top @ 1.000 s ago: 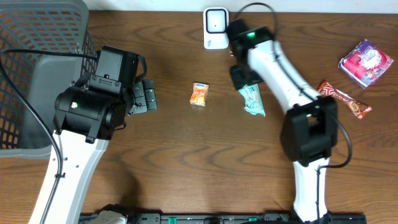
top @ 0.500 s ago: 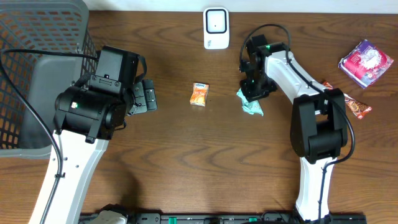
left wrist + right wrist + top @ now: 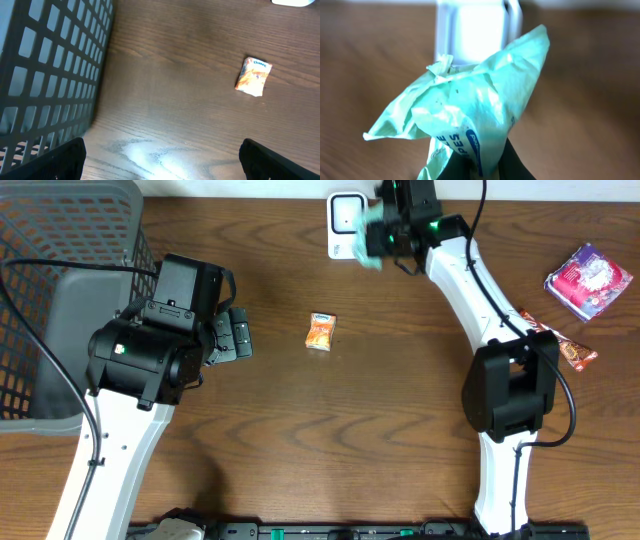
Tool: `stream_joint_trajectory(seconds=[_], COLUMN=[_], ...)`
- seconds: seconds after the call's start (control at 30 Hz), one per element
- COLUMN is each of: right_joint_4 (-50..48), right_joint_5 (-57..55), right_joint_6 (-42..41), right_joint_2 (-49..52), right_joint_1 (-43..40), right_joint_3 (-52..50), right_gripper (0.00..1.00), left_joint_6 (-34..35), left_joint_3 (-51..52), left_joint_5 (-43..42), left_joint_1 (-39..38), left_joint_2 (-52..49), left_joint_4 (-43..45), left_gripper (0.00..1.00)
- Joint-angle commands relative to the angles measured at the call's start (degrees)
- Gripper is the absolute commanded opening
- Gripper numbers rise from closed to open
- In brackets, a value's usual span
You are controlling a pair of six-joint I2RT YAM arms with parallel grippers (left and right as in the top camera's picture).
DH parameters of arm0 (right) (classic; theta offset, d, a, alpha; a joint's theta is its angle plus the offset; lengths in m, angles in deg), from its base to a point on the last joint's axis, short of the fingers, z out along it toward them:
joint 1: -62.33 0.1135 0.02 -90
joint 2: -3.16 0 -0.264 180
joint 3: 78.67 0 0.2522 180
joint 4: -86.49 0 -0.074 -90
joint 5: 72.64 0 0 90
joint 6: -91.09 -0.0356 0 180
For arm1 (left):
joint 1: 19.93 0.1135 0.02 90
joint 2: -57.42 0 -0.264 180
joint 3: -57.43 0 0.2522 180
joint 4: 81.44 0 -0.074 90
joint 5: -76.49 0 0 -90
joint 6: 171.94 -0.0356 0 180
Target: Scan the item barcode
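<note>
Right claw [image 3: 388, 235] — outstretched, mint packet [image 3: 368, 242] before scanner [image 3: 343, 220]

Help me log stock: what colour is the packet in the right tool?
Mint-green packet, blue lettering; clearest in right wrist view.

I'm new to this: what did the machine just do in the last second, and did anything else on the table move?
The right end effector closed on the green packet, lifted it off the table and carried it over to the white scanner. The left end effector, open, the orange packet and the basket stayed put.
</note>
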Motion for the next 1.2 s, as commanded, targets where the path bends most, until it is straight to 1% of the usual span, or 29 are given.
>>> stream_joint_trajectory(seconds=[0.0, 0.2, 0.33, 0.43, 0.57, 0.7, 0.73, 0.8, 0.9, 0.93, 1.0, 1.07, 1.1, 1.17], right_joint_4=[-6.2, -15.8, -16.6, -14.8, -7.0, 3.4, 7.6, 12.8, 17.0, 17.8, 19.0, 20.1, 20.4, 21.0], right_joint_5=[-0.4, -4.1, -8.1, -10.2, -17.5, -28.7, -33.0, -38.4, -40.7, -40.4, -39.4, -36.4, -34.5, -27.9], right_joint_6=[-6.9, -9.5, -9.4, -7.5, -7.0, -1.6, 0.4, 1.3, 1.2, 0.9, -0.7, -0.9, -1.2, -1.1], right_joint_2=[0.4, 4.1, 5.6, 4.6, 1.3, -0.2, -0.2, 0.0, 0.0, 0.0, 0.1, 0.1, 0.1, 0.1], right_joint_1=[2.1, 3.5, 3.3, 1.9, -2.5, -7.8, -9.9, -13.1, -17.7, -18.9, -21.5, -23.8, -24.7, -26.0], right_joint_3=[0.9, 0.9, 0.9, 1.2, 1.4, 1.4, 1.4, 0.8, -0.6, -0.8, -1.2, -1.2, -1.2, -1.2], right_gripper=[0.01, 0.01, 0.01, 0.01, 0.01, 0.01, 0.01, 0.01, 0.01, 0.07, 0.34, 0.29, 0.33, 0.5], left_joint_6=[-0.5, -0.5, -0.5, -0.5, -0.5, -0.5, -0.5, -0.5, -0.5, -0.5, -0.5, -0.5, -0.5, -0.5], left_joint_3=[-0.2, -0.2, -0.2, -0.2, -0.2, -0.2, -0.2, -0.2, -0.2, -0.2, -0.2, -0.2, -0.2, -0.2], left_joint_5=[0.5, 0.5, 0.5, 0.5, 0.5, 0.5, 0.5, 0.5, 0.5, 0.5, 0.5, 0.5, 0.5, 0.5], left_joint_1=[0.2, 0.2, 0.2, 0.2, 0.2, 0.2, 0.2, 0.2, 0.2, 0.2, 0.2, 0.2, 0.2, 0.2], left_joint_2=[0.1, 0.1, 0.1, 0.1, 0.1, 0.1, 0.1, 0.1, 0.1, 0.1, 0.1, 0.1, 0.1, 0.1], left_joint_4=[-0.2, -0.2, -0.2, -0.2, -0.2, -0.2, -0.2, -0.2, -0.2, -0.2, -0.2, -0.2, -0.2, -0.2], left_gripper=[0.98, 0.98, 0.98, 0.98, 0.98, 0.98, 0.98, 0.98, 0.98, 0.98, 0.98, 0.98, 0.98, 0.98])
